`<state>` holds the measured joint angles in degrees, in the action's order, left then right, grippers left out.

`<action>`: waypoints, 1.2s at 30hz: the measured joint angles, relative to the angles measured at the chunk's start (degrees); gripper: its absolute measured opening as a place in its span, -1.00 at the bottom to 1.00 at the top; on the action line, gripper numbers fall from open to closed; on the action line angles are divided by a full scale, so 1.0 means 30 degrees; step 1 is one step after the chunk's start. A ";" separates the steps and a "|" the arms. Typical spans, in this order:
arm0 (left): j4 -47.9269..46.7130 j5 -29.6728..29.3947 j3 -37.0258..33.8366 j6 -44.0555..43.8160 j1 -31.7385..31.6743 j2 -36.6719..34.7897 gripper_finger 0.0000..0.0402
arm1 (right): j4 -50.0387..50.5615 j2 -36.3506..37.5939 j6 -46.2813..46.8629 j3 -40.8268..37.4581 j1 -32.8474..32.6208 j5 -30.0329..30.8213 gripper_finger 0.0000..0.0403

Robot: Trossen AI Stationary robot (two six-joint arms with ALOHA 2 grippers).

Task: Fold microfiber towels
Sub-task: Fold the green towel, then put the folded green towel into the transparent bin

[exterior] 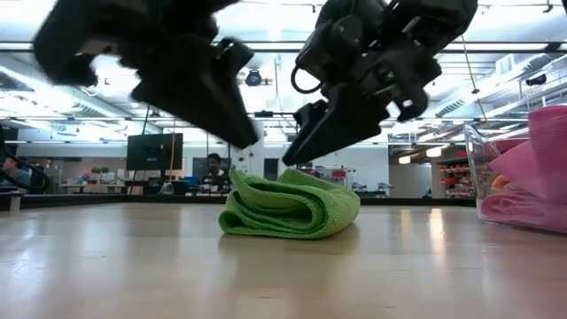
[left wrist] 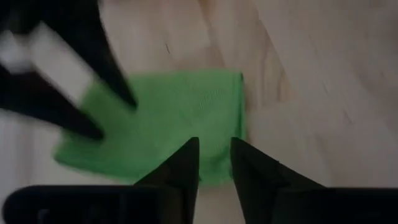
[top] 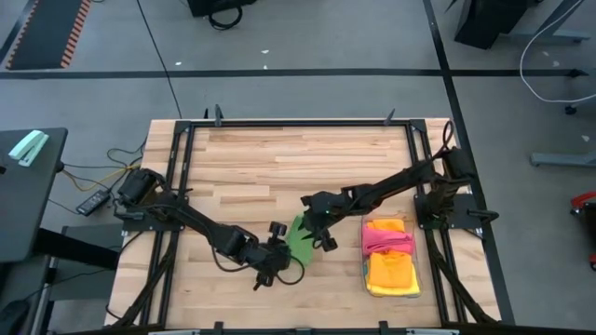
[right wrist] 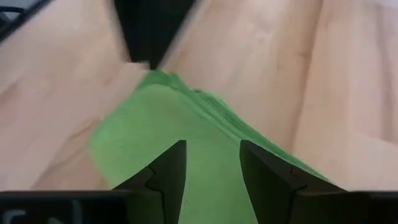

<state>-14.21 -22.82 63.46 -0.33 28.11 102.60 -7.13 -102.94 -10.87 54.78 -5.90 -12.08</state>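
Note:
A green microfiber towel (top: 300, 240) lies folded into a small thick pad on the wooden table, near its middle; its rounded fold (exterior: 341, 213) faces the table's right. My left gripper (left wrist: 215, 149) hovers open just above the towel's left side, its fingers a narrow gap apart with nothing between them. My right gripper (right wrist: 212, 155) hovers open above the towel's right side, also clear of it. Seen from table height, both the left gripper (exterior: 235, 124) and the right gripper (exterior: 306, 133) stand above the pad without touching it.
A clear plastic bin (exterior: 474, 168) stands to the right of the green towel and holds pink (top: 386, 237), orange and yellow (top: 393, 274) towels. Black frame rails (top: 177, 186) run along the table's sides. Bare wood (top: 298, 158) stretches toward the far edge.

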 joint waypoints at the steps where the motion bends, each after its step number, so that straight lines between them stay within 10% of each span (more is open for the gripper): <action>1: 0.0495 -0.0267 0.0002 0.0397 0.0004 0.0002 -0.48 | 0.0033 -0.0017 -0.0010 -0.0005 0.0173 0.0000 -0.21; 24: 0.1199 0.2103 0.0044 -0.1832 -0.1455 0.2765 -0.64 | -0.0411 -0.3113 -0.1154 0.0029 0.1685 0.0106 -0.24; 36: 0.0907 0.2567 0.0036 -0.2692 -0.1366 0.2757 -0.64 | 0.2277 0.0719 -0.3867 -0.0086 0.0156 0.0561 -0.25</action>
<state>-11.49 -15.12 63.57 -8.40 24.01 110.87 -0.30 -100.79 -22.47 54.53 -5.43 -10.39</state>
